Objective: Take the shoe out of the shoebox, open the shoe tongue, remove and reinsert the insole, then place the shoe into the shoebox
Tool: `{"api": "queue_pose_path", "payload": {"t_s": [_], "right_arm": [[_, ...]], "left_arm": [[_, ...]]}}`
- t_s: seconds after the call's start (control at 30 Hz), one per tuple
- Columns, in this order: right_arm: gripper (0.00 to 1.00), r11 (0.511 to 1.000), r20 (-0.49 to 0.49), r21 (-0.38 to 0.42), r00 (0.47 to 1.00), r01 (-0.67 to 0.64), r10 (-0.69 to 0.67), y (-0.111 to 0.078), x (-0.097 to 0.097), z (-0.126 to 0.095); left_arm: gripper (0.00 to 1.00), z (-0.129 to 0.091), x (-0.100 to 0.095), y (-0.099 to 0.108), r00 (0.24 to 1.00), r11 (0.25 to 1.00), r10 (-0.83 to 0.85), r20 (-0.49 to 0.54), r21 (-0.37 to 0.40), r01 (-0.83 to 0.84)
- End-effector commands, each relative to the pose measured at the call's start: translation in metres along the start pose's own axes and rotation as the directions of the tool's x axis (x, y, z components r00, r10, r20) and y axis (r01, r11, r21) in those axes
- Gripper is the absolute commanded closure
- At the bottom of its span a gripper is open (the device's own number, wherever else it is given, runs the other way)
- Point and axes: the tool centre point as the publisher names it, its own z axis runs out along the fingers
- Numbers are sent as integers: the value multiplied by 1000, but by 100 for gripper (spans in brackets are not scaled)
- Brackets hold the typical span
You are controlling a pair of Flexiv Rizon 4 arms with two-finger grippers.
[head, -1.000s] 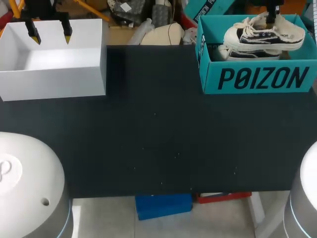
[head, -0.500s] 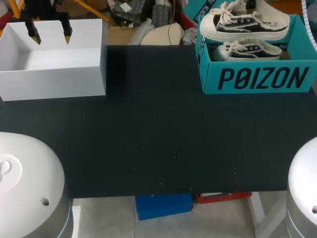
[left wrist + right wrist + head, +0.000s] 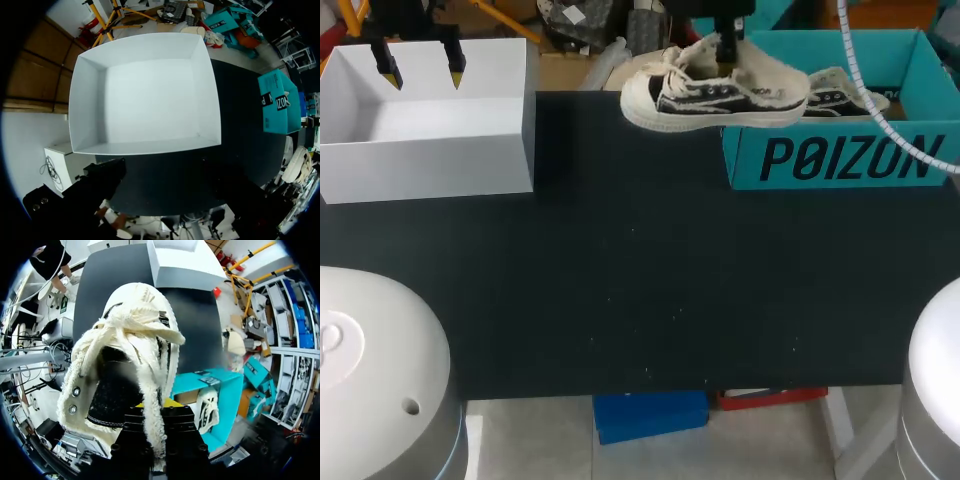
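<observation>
Gripping the shoe [image 3: 715,95] by the rim of its opening, our right tool [image 3: 726,50] hangs over the far edge of the tabletop [image 3: 640,280], just left of the teal shoebox [image 3: 845,160], fingers pinched narrow on the wall. Shoe's dark canvas with frayed cream trim, floppy cream laces and a white rubber sole, toe pointing left. A second shoe [image 3: 835,95] lies in the cardboard shoebox. Our left tool [image 3: 420,70] hovers spread wide above a white box [image 3: 430,165], well apart.
</observation>
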Motion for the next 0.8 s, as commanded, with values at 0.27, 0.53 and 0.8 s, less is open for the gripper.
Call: {"api": "queue_pose_path", "payload": {"t_s": [0.27,0.53,0.8], "right_arm": [[100,998,3,-60,1000,17,-17,62,41,59],[100,990,-16,-134,999,45,-48,87,74,103],[100,967,-15,-240,996,86,-92,104,101,141]], "left_arm": [[0,0,1,1,1000,1000,-2,3,-1,2],[0,0,1,1,1000,1000,-2,3,-1,2],[0,0,1,1,1000,1000,-2,3,-1,2]]}}
